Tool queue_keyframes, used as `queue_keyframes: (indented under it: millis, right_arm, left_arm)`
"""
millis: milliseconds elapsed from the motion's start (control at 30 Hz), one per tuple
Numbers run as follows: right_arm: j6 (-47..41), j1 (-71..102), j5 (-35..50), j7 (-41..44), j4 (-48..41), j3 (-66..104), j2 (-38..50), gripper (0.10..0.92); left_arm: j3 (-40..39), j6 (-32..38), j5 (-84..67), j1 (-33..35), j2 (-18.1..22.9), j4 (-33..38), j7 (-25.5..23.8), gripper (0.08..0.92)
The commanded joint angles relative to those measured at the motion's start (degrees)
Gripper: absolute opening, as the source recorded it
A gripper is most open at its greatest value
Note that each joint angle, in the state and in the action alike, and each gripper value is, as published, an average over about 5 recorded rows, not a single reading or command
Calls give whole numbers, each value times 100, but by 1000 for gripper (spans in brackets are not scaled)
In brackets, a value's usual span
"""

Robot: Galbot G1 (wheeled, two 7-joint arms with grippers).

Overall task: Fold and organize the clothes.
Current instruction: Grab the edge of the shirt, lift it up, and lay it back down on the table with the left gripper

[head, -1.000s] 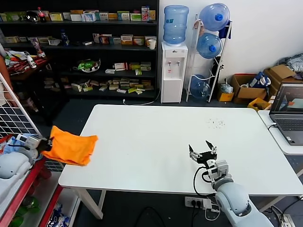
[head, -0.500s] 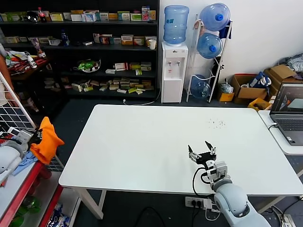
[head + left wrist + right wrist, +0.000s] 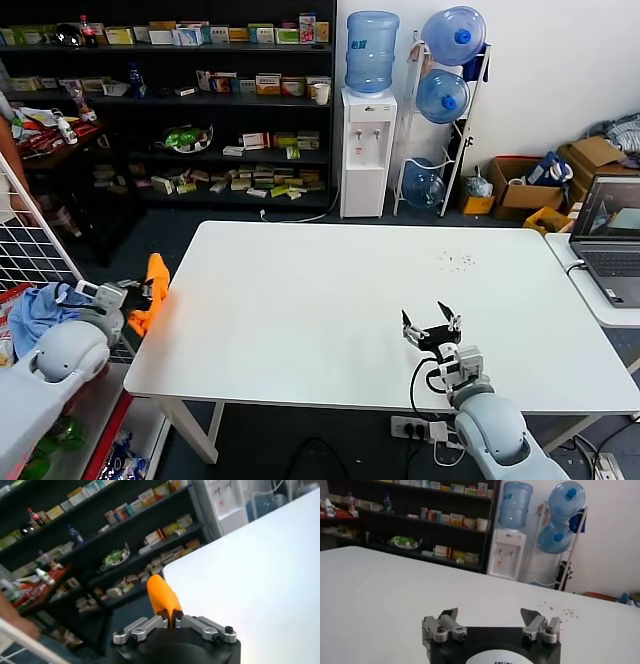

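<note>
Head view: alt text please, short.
The left gripper, off the white table's left edge, holds a bunched orange T-shirt hanging beside the tabletop. The right gripper hovers open over the table's near right side. Shelves and a water dispenser stand behind.

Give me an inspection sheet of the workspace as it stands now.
Surface: white table, small dark specks near its far right.
Job's things: orange T-shirt bunched, off the table's left edge.
Clutter: light blue cloth on the left rack.
Grippers: left gripper shut on the T-shirt; right gripper open, above the table's near right.
Cables: black cable by the right arm.
Surroundings: stocked shelves, water dispenser, laptop.
</note>
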State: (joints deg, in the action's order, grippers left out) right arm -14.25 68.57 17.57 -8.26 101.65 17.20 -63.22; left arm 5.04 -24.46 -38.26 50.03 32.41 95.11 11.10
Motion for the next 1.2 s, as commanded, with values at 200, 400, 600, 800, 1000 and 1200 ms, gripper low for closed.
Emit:
queue_keyframes:
  millis: [200, 400, 600, 800, 1000, 1200]
  right_arm:
    - [73, 247, -116, -14, 10, 226, 58, 823]
    - [156, 438, 66, 9, 128, 402, 124, 823]
    - [255, 680, 111, 107, 232, 652, 159, 823]
    - [285, 855, 138, 126, 277, 859, 169, 823]
    - [317, 932, 157, 125, 232, 963, 164, 823]
    - [312, 935, 170, 119, 254, 1007, 180, 823]
  left_arm:
    - [-656, -277, -1099, 18, 1945, 709, 1261, 129]
    - [-1007, 70, -567, -173, 3375, -172, 1348, 129]
    - [-1207, 390, 12, -338, 4829, -803, 1354, 129]
    - [-1347, 706, 281, -352, 5673, -1121, 1427, 129]
    - [-1382, 1304, 575, -307, 6253, -1502, 1312, 129]
    - [-1296, 2504, 594, -289, 6259, -1757, 874, 165]
